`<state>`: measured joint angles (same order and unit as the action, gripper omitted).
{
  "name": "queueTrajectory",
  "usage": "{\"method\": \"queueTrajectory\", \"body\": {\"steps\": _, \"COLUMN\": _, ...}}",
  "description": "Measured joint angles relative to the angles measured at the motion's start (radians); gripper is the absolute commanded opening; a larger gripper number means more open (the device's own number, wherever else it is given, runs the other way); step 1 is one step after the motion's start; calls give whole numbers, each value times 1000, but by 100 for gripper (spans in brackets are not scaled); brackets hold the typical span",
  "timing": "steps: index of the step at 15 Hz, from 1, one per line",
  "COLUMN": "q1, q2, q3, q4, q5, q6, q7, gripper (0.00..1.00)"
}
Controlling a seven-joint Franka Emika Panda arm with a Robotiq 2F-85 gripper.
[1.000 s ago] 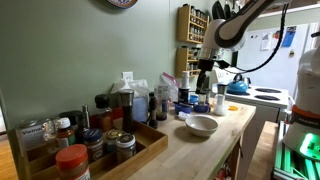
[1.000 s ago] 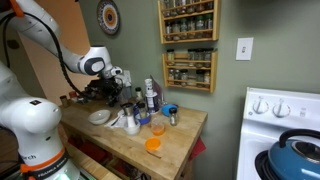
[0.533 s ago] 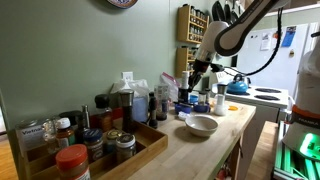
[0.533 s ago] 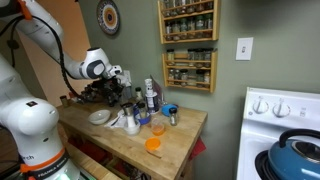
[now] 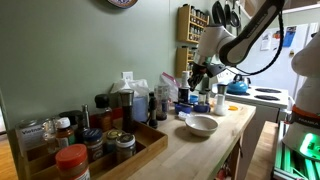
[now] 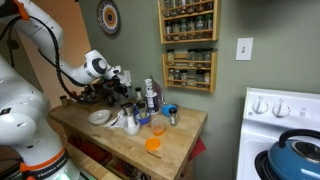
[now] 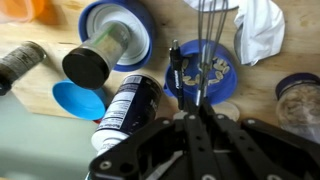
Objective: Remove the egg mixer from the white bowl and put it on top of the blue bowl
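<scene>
The jaws of the gripper (image 7: 195,112) are drawn close on the stem of the egg mixer (image 7: 207,40), whose wires run toward 12 o'clock over the blue bowl (image 7: 228,88). Only the wrist view shows this. In an exterior view the white bowl (image 5: 201,125) sits at the gripper's 6 o'clock, near the counter edge (image 5: 235,128), with bottles crowding 9 o'clock. There the mixer is too small to make out.

A pale wood counter (image 5: 200,150) is showing a smooth, matt grain. The white bowl (image 5: 201,125) is shining like glazed ceramic. The egg mixer (image 7: 203,55) is gleaming as thin metal wire. The blue bowl (image 7: 232,76) is looking glossy, and a white cloth (image 7: 258,28) is lying soft and crumpled.
</scene>
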<state>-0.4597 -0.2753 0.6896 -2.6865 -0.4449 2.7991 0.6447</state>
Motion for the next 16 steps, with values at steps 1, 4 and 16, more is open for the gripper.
{"method": "queueTrajectory", "body": {"steps": 1, "q1": -25, "q2": -11, "q3": 63, "q4": 18, "q5": -43, "q6": -69, "q7": 72, "gripper": 2}}
{"method": "queueTrajectory", "body": {"steps": 4, "q1": -69, "q2": -1, "q3": 243, "q4": 80, "q5": -147, "q6": -306, "q7": 263, "gripper": 2}}
{"method": "queueTrajectory", "body": {"steps": 16, "q1": -177, "q2": 215, "q3": 367, "q4": 208, "q5": -421, "q6": -335, "q7": 337, "gripper": 2}}
